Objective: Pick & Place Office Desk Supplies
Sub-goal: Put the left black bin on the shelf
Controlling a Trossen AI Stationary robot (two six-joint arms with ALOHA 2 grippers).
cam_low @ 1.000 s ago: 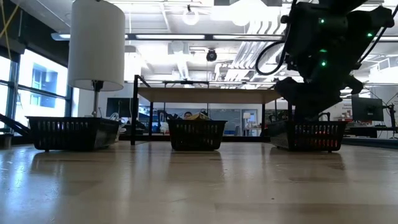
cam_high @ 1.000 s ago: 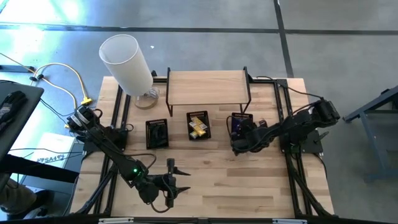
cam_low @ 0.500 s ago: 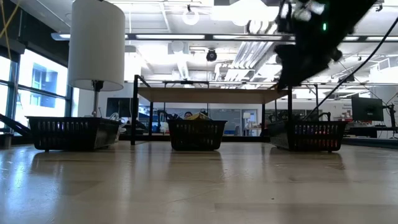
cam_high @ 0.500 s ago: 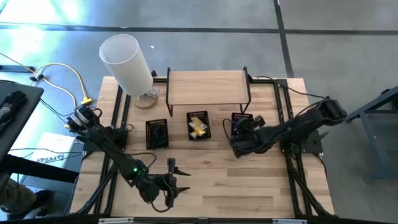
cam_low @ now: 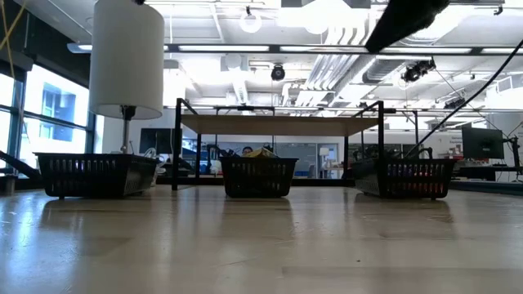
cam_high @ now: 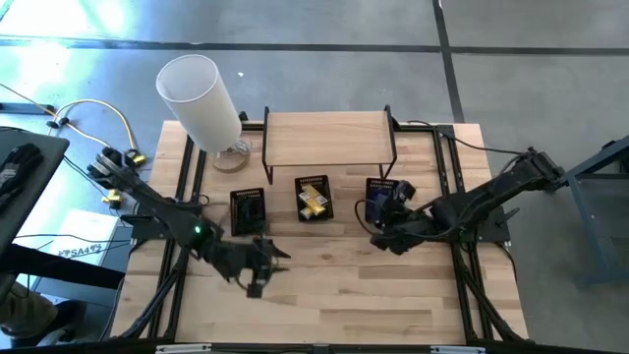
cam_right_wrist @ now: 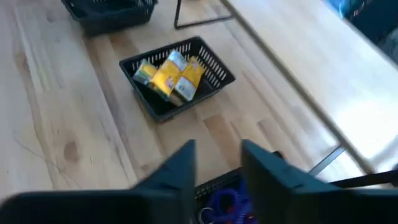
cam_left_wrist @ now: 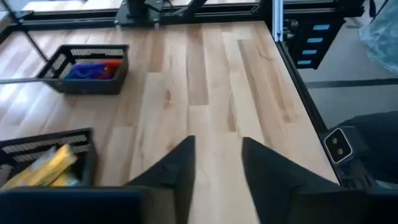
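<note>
Seen from above: wooden table (cam_high: 324, 285) with three small black mesh baskets in a row before a low wooden shelf (cam_high: 329, 138). Left basket (cam_high: 248, 209) holding dark clip-like pieces; middle basket (cam_high: 314, 198) filled with yellow and white blocks (cam_right_wrist: 169, 74); right basket (cam_high: 379, 194) carrying blue and purple band loops (cam_left_wrist: 93, 70), with a red-orange one among them. Left claw (cam_high: 257, 264) poised over bare boards just in front of the left basket, fingers (cam_left_wrist: 180, 171) parted with a narrow gap and nothing between them. Right claw (cam_high: 385, 218) hanging above the near edge of the right basket, fingers (cam_right_wrist: 180, 165) likewise slightly apart and empty, purple loops directly below. Tall white cylinder (cam_high: 201, 98) standing at the far left corner of the table. Printing on the yellow blocks too small to read; white sheet (cam_high: 88, 236) beside the table bearing dark lettering, also illegible.
</note>
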